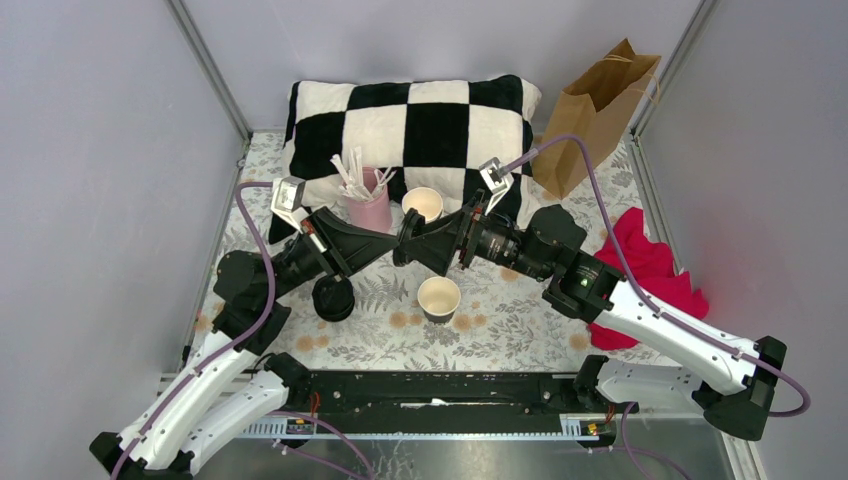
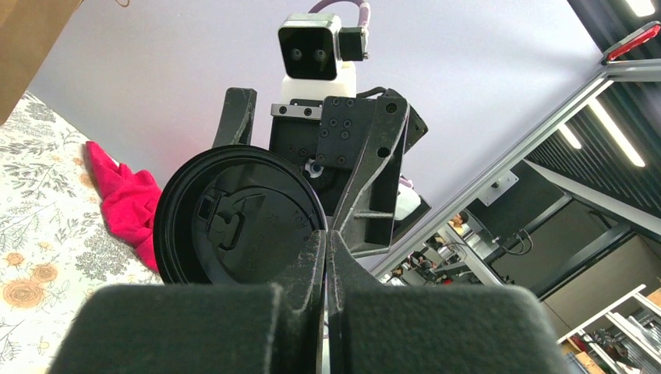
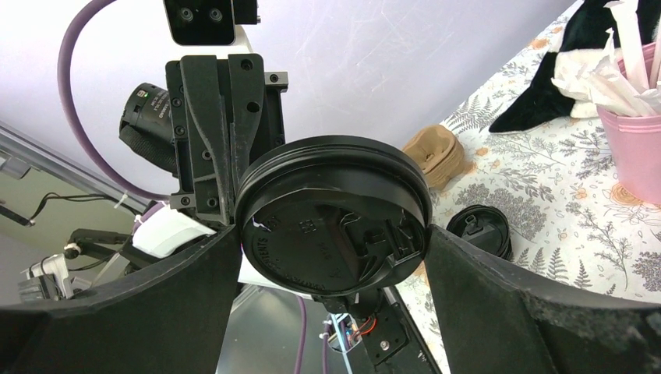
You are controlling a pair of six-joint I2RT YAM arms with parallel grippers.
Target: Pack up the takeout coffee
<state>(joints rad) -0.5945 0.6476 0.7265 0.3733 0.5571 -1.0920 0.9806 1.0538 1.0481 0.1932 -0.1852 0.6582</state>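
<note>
No capped takeout coffee shows; the only cups here are lidless. A round black lid [image 3: 335,214] hangs in the air between my two grippers, above the middle of the table. My left gripper [image 2: 326,234] is shut on the lid's rim [image 2: 234,218], pinching it edge-on. My right gripper [image 3: 331,234] spans the lid, with one finger against each side of it. In the top view the two grippers, left [image 1: 395,243] and right [image 1: 412,246], meet tip to tip above an open black cup with a cream inside [image 1: 438,298].
A brown paper bag [image 1: 595,105] stands at the back right. Lidless cups [image 1: 423,203] and a pink cup of wrapped straws [image 1: 367,205] stand before a checkered pillow [image 1: 420,120]. More black lids [image 1: 333,298] lie left in the top view, right of centre in the right wrist view [image 3: 483,230]. A red cloth [image 1: 650,270] lies right.
</note>
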